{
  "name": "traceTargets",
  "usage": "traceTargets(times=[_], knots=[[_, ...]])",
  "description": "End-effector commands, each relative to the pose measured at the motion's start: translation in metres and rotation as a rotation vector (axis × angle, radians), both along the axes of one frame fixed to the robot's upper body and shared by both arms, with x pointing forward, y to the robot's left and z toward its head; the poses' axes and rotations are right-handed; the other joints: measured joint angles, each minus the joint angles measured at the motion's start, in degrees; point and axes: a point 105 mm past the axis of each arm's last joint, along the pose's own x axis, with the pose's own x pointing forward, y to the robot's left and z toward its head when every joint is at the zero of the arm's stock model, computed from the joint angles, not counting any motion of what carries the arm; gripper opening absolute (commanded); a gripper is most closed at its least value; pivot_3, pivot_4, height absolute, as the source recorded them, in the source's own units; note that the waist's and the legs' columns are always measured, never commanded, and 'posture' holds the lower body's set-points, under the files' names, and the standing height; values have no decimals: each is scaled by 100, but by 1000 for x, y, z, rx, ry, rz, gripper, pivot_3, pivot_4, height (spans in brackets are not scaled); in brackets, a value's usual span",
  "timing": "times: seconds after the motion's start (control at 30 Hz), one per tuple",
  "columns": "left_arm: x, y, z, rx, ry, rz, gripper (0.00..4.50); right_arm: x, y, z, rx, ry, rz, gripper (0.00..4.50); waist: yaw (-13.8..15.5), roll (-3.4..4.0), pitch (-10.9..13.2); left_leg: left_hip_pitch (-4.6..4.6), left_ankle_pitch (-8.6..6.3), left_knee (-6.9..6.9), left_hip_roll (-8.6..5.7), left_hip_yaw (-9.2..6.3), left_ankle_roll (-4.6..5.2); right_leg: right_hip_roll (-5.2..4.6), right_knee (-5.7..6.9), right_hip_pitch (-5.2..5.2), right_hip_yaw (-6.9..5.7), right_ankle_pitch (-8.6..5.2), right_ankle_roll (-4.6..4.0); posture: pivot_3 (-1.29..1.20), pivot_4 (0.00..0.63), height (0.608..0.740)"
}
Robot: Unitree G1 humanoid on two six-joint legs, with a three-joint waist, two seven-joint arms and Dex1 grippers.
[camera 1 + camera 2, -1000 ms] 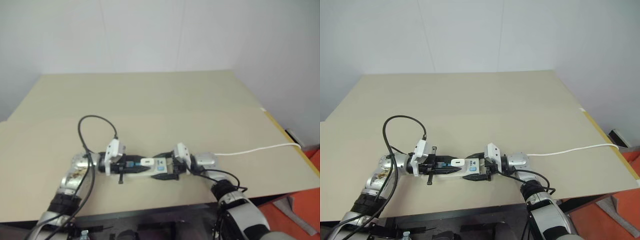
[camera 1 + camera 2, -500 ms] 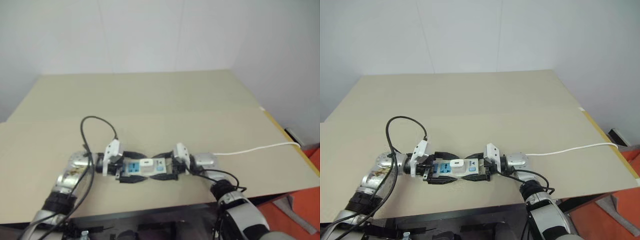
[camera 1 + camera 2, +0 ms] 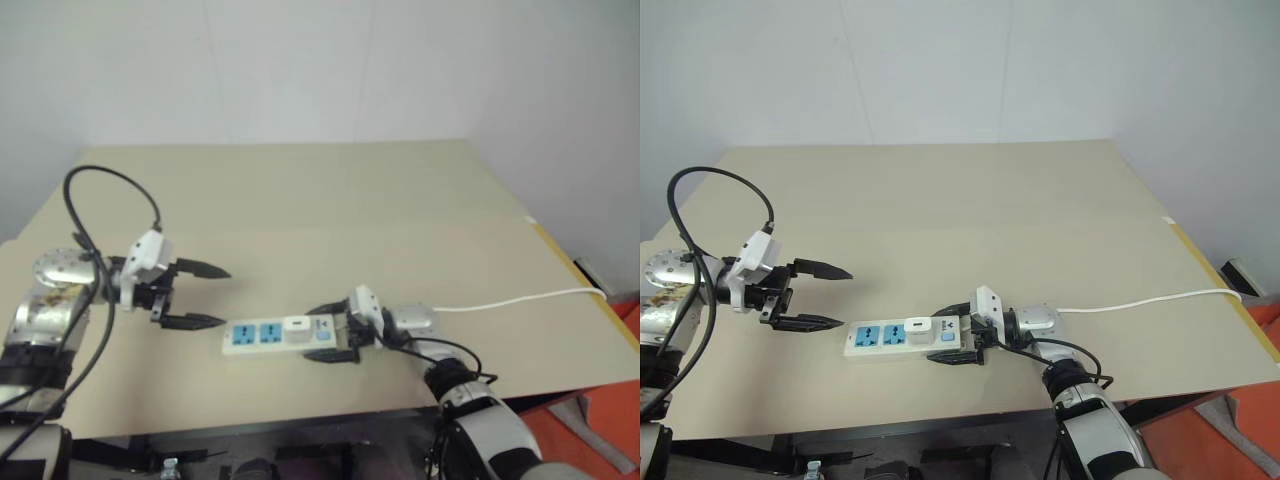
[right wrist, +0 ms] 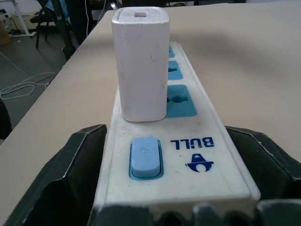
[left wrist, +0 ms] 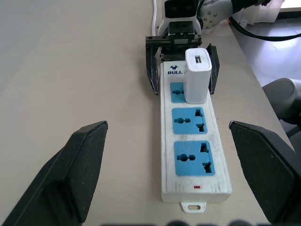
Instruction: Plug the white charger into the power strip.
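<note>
the white charger (image 5: 196, 75) stands upright in the power strip (image 5: 194, 141) (socket nearest the switch), which lies on the counter (image 3: 330, 210). my right gripper (image 3: 958, 335) straddles the strip's switch end, jaws spread; my left gripper (image 3: 820, 296) hangs apart, jaws wide, empty.
</note>
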Motion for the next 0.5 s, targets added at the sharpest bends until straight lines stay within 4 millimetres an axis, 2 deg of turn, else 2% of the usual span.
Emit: traceTargets(times=[0.03,0.27,0.43,0.5], knots=[[2,-4,6,-9,-45,-24,4500,6,-9,7,-2,-19,-35,4475,28,0,0,0,0,0,0,1,0,0,0,0,0,0,0,0,150,740],[8,-8,-2,-20,-44,-33,4500,8,-46,26,17,-73,-146,4475,133,0,1,-30,0,0,0,3,0,-1,-20,-13,-9,2,0,0,150,740],[10,-12,-8,-32,-40,-44,4500,-5,-70,38,3,-94,-188,4475,178,0,1,-57,-2,0,0,3,4,-1,-36,-29,-12,3,2,0,150,740],[9,-12,-10,-37,-35,-46,4500,-11,-85,46,-3,-108,-234,4475,189,-1,1,-62,-2,0,1,1,4,0,-38,-31,-14,3,2,0,150,740]])
